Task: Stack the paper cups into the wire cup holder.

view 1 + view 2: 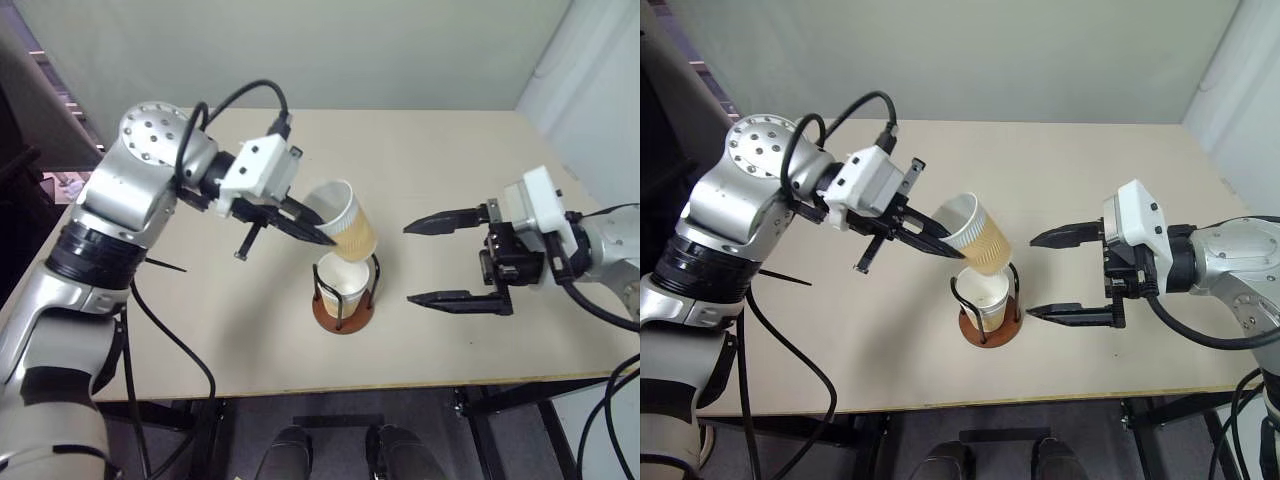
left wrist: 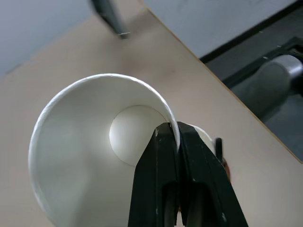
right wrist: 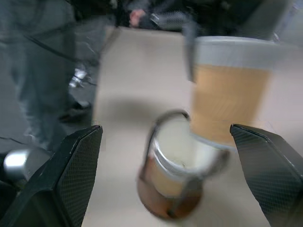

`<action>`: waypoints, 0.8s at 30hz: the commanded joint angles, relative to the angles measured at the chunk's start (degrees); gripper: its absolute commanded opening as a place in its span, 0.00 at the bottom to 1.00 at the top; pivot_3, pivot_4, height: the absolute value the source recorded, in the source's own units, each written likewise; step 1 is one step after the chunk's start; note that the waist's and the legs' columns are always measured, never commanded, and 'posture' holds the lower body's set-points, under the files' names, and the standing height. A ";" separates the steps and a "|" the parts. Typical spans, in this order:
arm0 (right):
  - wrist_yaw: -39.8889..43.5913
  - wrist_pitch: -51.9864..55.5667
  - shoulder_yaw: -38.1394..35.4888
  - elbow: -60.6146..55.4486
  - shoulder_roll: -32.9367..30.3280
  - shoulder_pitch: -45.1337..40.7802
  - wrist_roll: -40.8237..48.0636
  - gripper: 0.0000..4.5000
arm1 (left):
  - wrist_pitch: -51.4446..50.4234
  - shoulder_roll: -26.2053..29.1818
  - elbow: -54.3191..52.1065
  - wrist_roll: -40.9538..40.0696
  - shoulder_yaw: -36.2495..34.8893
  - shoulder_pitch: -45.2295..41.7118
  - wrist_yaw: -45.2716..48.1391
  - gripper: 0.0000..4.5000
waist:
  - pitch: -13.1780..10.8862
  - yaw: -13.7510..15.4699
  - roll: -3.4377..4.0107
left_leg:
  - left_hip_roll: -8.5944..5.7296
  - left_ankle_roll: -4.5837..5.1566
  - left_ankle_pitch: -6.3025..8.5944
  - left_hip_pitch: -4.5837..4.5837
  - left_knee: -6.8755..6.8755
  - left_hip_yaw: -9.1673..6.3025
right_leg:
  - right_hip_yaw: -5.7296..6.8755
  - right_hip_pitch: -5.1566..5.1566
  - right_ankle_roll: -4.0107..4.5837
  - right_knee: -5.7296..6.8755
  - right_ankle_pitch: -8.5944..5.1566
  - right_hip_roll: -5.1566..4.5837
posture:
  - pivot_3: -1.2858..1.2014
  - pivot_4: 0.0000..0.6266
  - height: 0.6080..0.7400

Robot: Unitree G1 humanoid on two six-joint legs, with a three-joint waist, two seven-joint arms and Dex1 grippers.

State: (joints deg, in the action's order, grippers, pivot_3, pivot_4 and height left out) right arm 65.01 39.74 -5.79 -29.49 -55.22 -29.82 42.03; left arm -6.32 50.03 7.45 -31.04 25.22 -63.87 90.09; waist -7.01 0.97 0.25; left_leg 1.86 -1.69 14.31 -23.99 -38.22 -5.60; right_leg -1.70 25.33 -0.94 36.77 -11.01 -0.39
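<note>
The left wrist view shows what the head views cannot: the left gripper (image 2: 178, 137) has its two black fingers clamped together on the white rolled rim of a paper cup (image 2: 90, 146), one finger inside the mouth and one outside, with the cup's white inner wall and round bottom in plain sight. From the head views the same held cup (image 1: 345, 222) hangs tilted, its mouth turned toward the left gripper (image 1: 322, 237) and its yellow-orange side facing out, its lower end just above the wire cup holder (image 1: 345, 300). The holder, a reddish-brown disc with thin black wire loops, stands on the tan table (image 1: 450, 150) below the left gripper and already has a second cup (image 1: 343, 280) seated upright inside it, white mouth up. The right wrist view looks between the right gripper's own fingers at the holder, with the held cup above it, blurred. The right gripper (image 1: 430, 262) stands beside the holder with its fingers wide apart and nothing between them, pointing toward the holder but clear of the wires.
</note>
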 commanded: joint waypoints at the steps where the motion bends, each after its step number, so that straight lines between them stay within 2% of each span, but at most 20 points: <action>1: 0.69 -2.57 -2.08 0.39 -1.66 0.91 -1.80 1.00 | 2.14 -0.11 -0.60 -1.21 0.88 -0.74 2.41 0.01 | 0.00 0.09 0.00 | 0.00 0.00 0.00 -0.02 -0.01 0.00 | 0.00 0.00 -0.02 -0.02 -0.01 -0.01 | 0.52 0.24 1.00; 12: 0.17 -4.38 -3.36 1.26 -3.46 3.82 -3.38 1.00 | 6.30 1.44 -1.10 0.10 6.69 -0.30 2.41 0.01 | 0.00 0.26 0.00 | -0.02 0.05 0.02 -0.03 -0.03 0.01 | 0.00 -0.05 -0.11 -0.05 -0.05 0.01 | 0.52 0.24 1.00; 20: 1.93 -2.93 -10.87 0.99 -2.98 5.18 5.15 1.00 | 7.78 0.47 -0.47 2.15 7.80 -0.19 2.41 0.01 | -0.01 0.29 0.01 | -0.04 0.07 0.00 -0.04 -0.06 0.03 | -0.02 -0.08 -0.19 -0.07 -0.04 0.02 | 0.52 0.24 1.00; 24: 1.68 -3.00 -11.69 0.05 -3.40 6.65 5.91 1.00 | 8.94 -0.45 0.95 3.95 8.46 -0.81 2.41 0.01 | 0.00 0.32 0.01 | -0.06 0.06 0.00 -0.03 -0.06 0.03 | -0.03 -0.12 -0.23 -0.08 -0.07 0.02 | 0.52 0.24 1.00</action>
State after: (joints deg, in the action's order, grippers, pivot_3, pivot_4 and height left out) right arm 66.71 36.83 -15.17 -27.55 -57.68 -23.05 46.48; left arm 1.31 49.97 8.34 -27.72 33.90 -63.62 90.15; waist -7.01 1.30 0.26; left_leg 1.79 -1.62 14.31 -24.02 -38.28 -5.57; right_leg -1.73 25.21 -1.17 36.69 -11.08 -0.37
